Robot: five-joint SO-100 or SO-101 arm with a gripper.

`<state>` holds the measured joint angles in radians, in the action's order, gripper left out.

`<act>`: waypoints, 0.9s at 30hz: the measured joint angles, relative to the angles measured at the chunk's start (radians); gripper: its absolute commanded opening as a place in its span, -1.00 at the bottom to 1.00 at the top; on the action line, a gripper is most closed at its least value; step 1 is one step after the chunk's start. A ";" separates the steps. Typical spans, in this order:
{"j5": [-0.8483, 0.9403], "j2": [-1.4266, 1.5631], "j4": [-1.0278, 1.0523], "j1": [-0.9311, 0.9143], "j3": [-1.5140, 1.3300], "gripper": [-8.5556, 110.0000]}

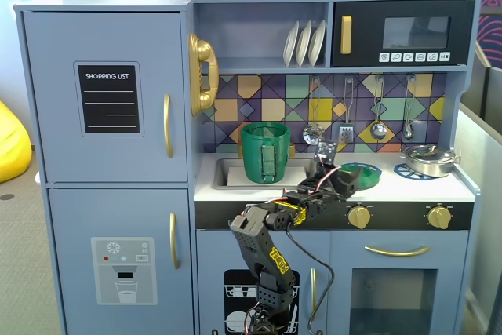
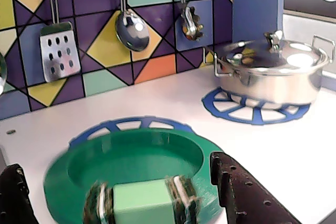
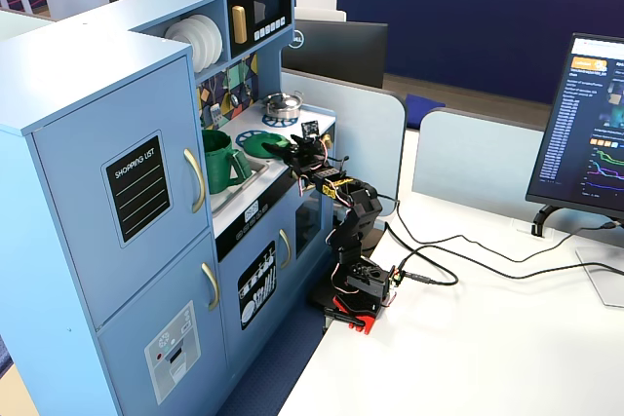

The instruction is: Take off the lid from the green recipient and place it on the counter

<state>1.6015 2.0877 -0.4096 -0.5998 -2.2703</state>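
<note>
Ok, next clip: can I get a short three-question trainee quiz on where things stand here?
1. True or false: the flat round translucent green lid sits on the tall dark-green plastic container.
2. The silver metal pot stands on: A) the sink, B) a blue burner ring, C) the microwave.
3. Fill in: the jaws of the gripper stand ____ on either side of the lid's near edge.
Key: 1 false, it lies on a blue burner ring; 2 B; 3 open.
</note>
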 measured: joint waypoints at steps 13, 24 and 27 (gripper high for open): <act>0.110 0.377 1.250 0.064 0.325 -0.78; 0.153 0.681 1.578 0.250 -0.193 -0.82; 0.081 0.710 1.445 0.350 -0.377 -0.81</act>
<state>1.6828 2.7980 1.0354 -0.2500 -2.6477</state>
